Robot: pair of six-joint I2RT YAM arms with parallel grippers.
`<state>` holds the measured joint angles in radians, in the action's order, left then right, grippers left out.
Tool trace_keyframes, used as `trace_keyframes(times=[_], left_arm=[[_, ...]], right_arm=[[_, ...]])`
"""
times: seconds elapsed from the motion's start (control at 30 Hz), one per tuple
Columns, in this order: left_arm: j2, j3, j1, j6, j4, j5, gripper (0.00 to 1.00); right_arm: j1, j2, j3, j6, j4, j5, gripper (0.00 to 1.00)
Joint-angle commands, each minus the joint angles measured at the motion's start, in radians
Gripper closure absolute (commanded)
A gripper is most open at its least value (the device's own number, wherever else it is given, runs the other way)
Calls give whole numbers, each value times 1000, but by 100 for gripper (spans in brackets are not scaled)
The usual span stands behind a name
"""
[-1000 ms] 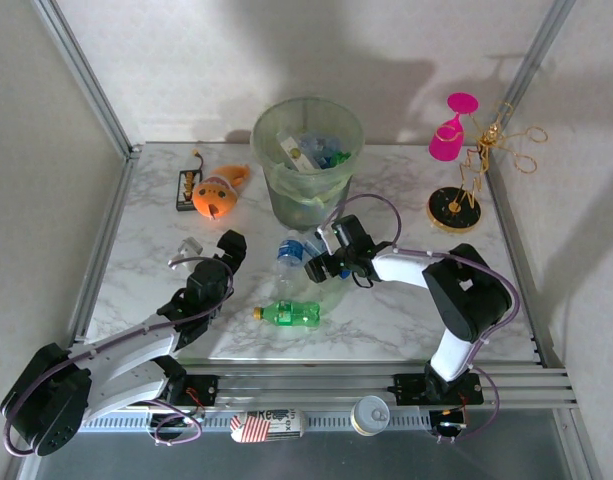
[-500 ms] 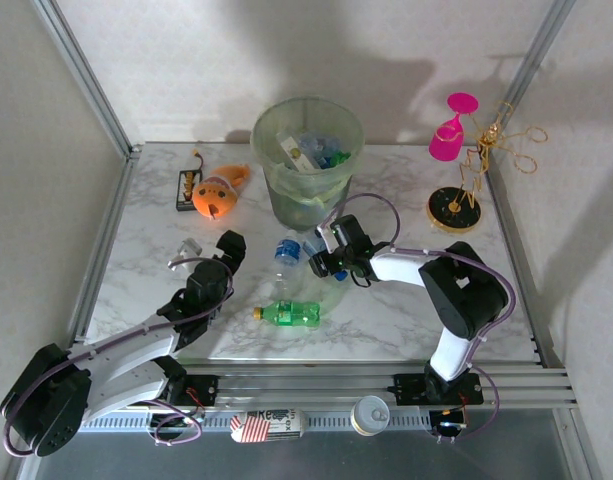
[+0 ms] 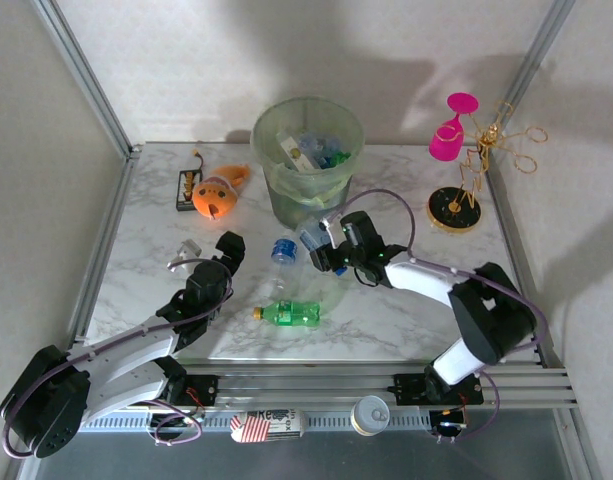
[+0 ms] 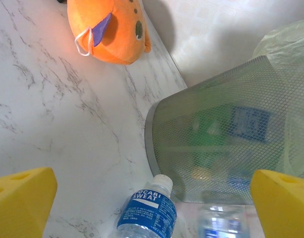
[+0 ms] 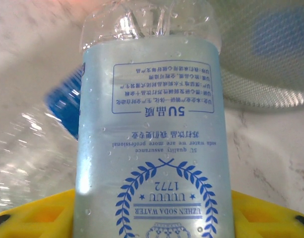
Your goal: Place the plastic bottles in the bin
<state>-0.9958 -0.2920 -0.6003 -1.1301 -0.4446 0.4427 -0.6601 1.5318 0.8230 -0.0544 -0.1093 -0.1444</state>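
Our right gripper (image 3: pixel 324 250) clamps a clear bottle (image 5: pixel 149 134) just near of the bin (image 3: pixel 286 205), which already holds several. Our left gripper (image 3: pixel 229 244) gapes wide. A blue-labelled bottle (image 3: pixel 282 250) and a green bottle (image 3: pixel 291 314) remain on the table (image 3: pixel 406 310).

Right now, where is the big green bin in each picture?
Top external: the bin stands at the far middle of the table.
Left wrist: its wall is on the right side.
Right wrist: its wall is at the upper right, behind the clear bottle.
Shared landmark: the marble table.
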Motion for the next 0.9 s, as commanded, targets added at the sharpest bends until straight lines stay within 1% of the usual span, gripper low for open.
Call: trace_keyframes(times=[0.0, 0.03, 0.1, 0.2, 0.37, 0.53, 0.67, 0.87], left_arm=[[-14, 8, 7, -10, -8, 20, 1], [-18, 7, 7, -10, -9, 23, 0], [-21, 5, 8, -7, -9, 31, 0], [-17, 4, 13, -5, -8, 39, 0], [11, 3, 22, -1, 9, 52, 0], [57, 11, 24, 5, 47, 68, 0], [94, 23, 25, 7, 74, 72, 0], [135, 48, 25, -3, 89, 76, 0]], right_arm=[[-28, -67, -16, -34, 5, -69, 52], [-30, -80, -11, -37, 13, -79, 52], [-78, -102, 4, -46, 27, -89, 52], [-104, -133, 36, -67, 25, -117, 52], [-105, -176, 114, -89, -12, -163, 51], [-104, -178, 255, -23, 4, -169, 49], [-98, -139, 414, 29, 63, -82, 49], [-61, -65, 582, 50, 62, 105, 49]])
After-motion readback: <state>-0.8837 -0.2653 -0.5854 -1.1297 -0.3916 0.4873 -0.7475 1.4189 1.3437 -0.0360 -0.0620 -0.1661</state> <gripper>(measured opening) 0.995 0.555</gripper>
